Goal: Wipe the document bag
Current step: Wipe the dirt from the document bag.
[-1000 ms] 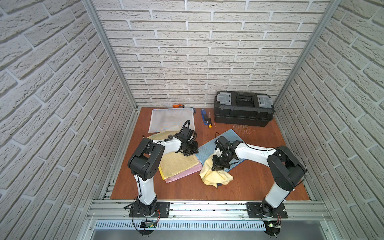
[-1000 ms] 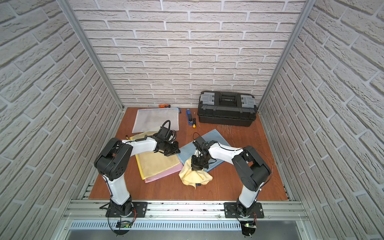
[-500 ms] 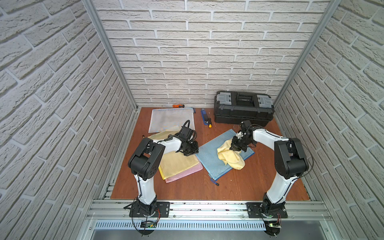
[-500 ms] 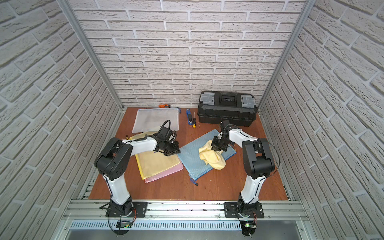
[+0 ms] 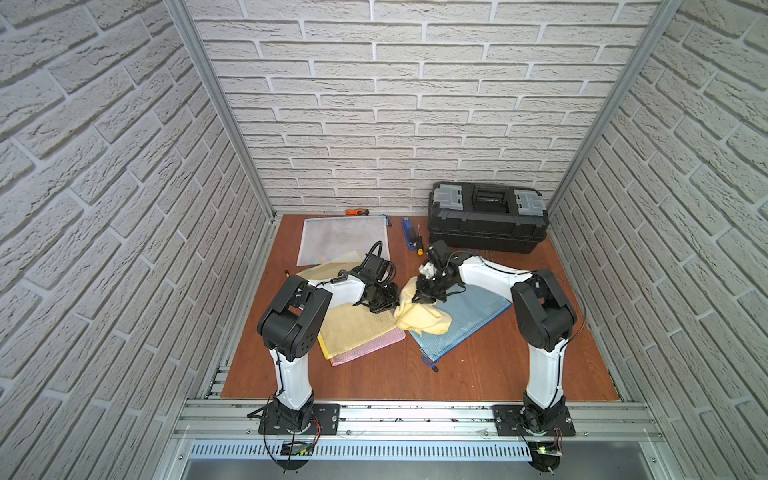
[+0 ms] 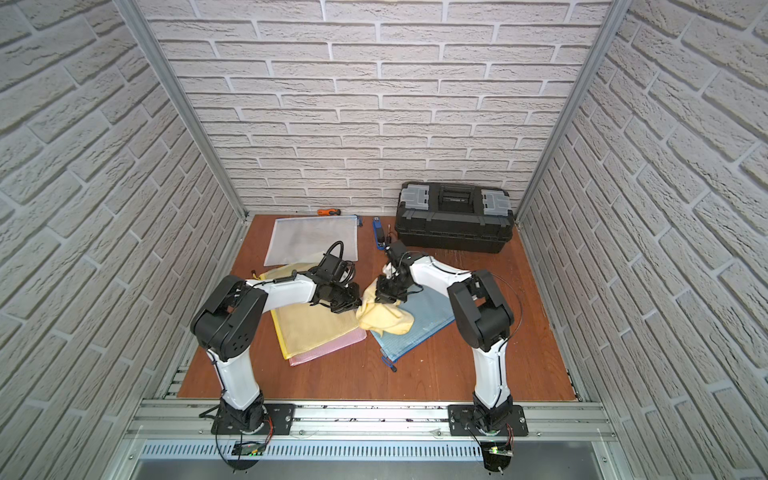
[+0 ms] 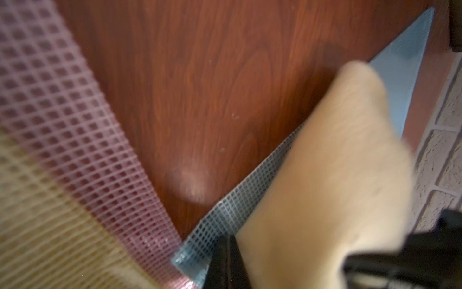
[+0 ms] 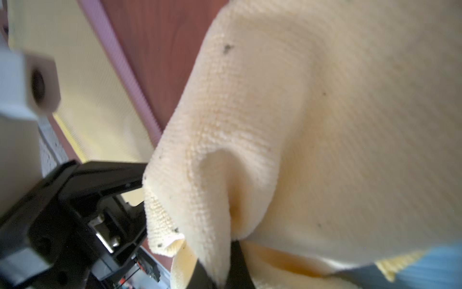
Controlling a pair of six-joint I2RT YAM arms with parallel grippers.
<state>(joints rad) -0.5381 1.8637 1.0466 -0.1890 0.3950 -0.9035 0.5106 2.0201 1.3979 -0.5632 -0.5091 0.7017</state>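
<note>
The blue mesh bag (image 5: 469, 318) lies flat on the surface (image 5: 498, 374) between the arms, just beside the yellow and pink bags (image 5: 357, 336). Its long axis slants from front-centre toward back right, with the zip pull (image 5: 433, 368) at the front end. It looks light, floppy and slick, likely to skate under a rub, so pinning a corner seems wise; the left fingers (image 7: 225, 262) are closed on nothing, tips down by the corner nearest them. The right fingers (image 8: 237, 265) are clamped on a bunched yellow cloth (image 5: 422, 322) draped over the bag's left end.
</note>
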